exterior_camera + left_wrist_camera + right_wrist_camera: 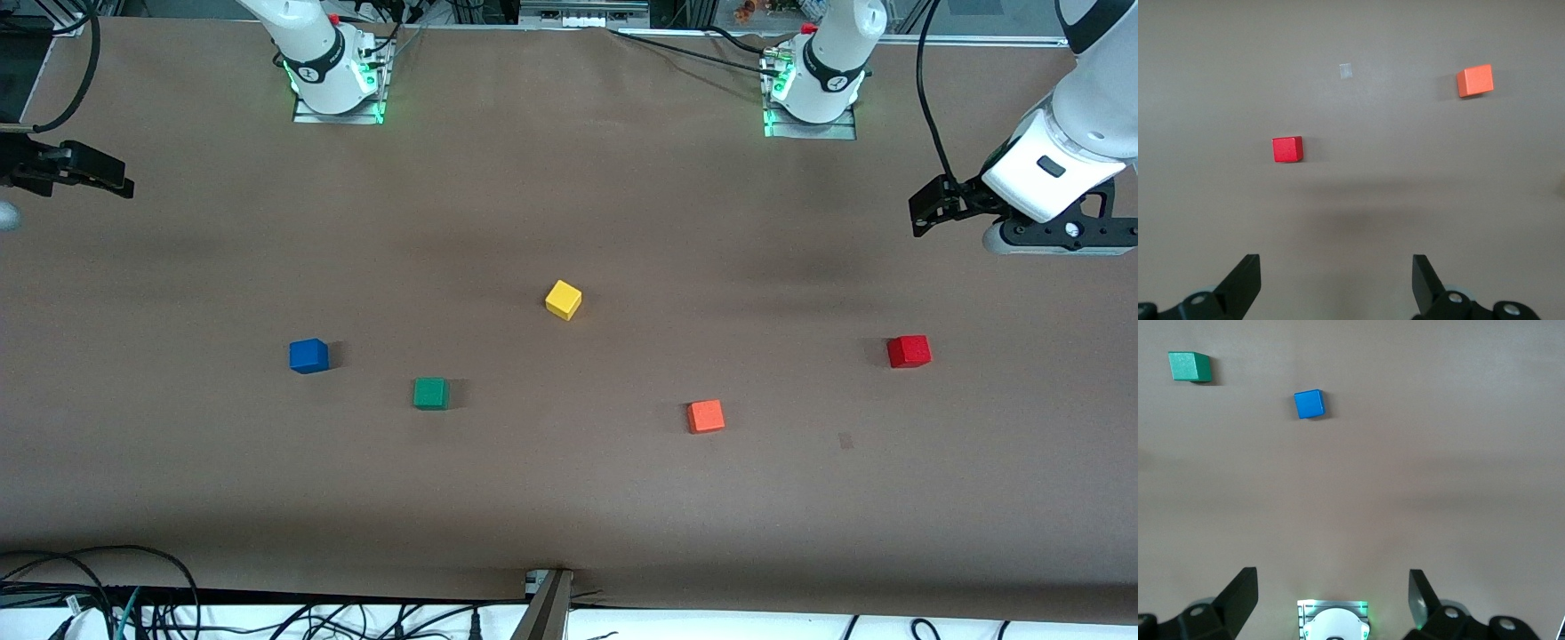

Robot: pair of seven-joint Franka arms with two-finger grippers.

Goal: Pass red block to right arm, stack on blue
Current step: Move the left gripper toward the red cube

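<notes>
Both arms waiting — red block (909, 351) untouched
Left gripper (1336, 280) and right gripper (1333, 595) hanging wide open over bare table; blue block (308, 356) sitting alone.

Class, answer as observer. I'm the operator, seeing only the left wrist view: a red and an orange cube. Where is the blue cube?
Observer: The blue block lies toward the right arm's end of the table, nothing on it.
Operator: Anything close?
Observer: A green cube beside it, apart, slightly nearer the front camera.
Operator: My left hand is open over the table by the red block. The right hand?
Observer: Open, empty, over its arm's end of the table.
</notes>
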